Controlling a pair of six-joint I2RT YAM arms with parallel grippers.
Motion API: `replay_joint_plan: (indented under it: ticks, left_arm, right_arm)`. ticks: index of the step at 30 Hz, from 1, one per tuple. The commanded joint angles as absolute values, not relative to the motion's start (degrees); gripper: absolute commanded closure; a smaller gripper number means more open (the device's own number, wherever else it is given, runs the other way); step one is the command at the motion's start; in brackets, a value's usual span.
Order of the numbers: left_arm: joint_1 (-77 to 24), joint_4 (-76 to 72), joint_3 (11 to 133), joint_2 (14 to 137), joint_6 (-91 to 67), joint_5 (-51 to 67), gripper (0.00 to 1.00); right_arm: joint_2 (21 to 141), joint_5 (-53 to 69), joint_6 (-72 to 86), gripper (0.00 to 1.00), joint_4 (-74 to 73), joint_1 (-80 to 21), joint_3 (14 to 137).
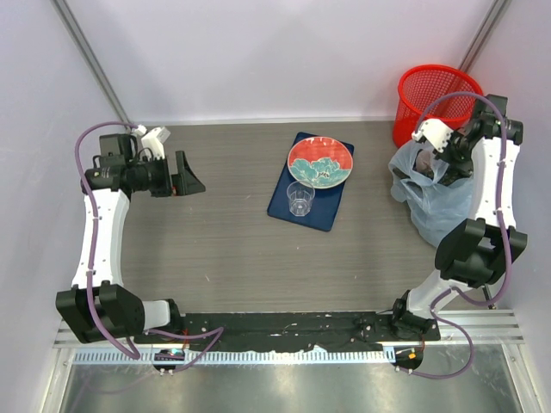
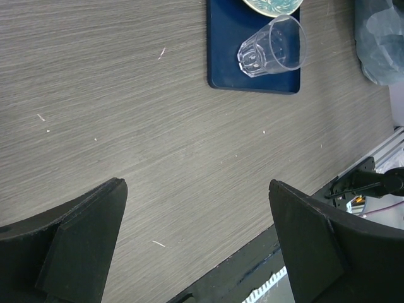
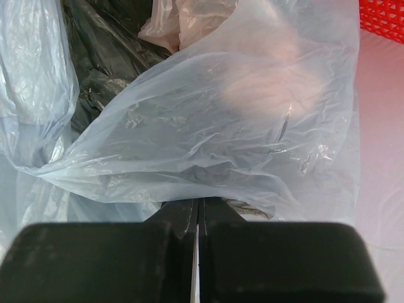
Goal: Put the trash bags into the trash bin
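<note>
The red mesh trash bin (image 1: 430, 90) stands at the far right corner; its edge shows in the right wrist view (image 3: 382, 16). The dark grey-brown trash bag (image 3: 95, 57) lies crumpled inside a pale blue plastic bag (image 1: 439, 211) in front of the bin, a dark patch from above (image 1: 424, 162). My right gripper (image 3: 199, 205) is shut, and the pale blue film (image 3: 208, 126) gathers at its tips and drapes over them. My left gripper (image 1: 191, 182) is open and empty above the table at the far left (image 2: 197, 189).
A dark blue tray (image 1: 280, 206) in the middle holds a patterned plate (image 1: 320, 162) and a clear plastic cup (image 1: 300, 199); the cup also shows in the left wrist view (image 2: 273, 45). Pinkish contents (image 3: 265, 82) show through the pale bag. Walls close off the back and right.
</note>
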State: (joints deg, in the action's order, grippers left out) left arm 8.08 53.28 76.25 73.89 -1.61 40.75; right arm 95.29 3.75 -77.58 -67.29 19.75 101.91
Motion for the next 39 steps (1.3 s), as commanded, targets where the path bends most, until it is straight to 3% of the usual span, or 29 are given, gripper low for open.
replay_joint_plan:
  ticks: [1, 10, 23, 39]
  left_arm:
    - [7.47, 50.36, 77.78, 74.0, -3.16, 42.54, 0.0]
    - [5.36, 49.4, 77.87, 74.18, -4.3, 40.43, 0.0]
    - [3.43, 49.39, 79.27, 74.62, -5.62, 37.18, 0.0]
    - [3.43, 51.51, 82.97, 73.92, -7.3, 36.83, 0.0]
  right_arm:
    - [91.68, 5.97, -76.55, 0.99, -67.76, 20.3, 104.59]
    - [83.94, 15.01, -72.26, 0.99, -69.61, 22.5, 106.78]
    - [82.97, 28.38, -59.95, 0.99, -67.33, 25.14, 121.28]
    - [68.47, 47.8, -51.86, 0.99, -64.42, 23.99, 109.34]
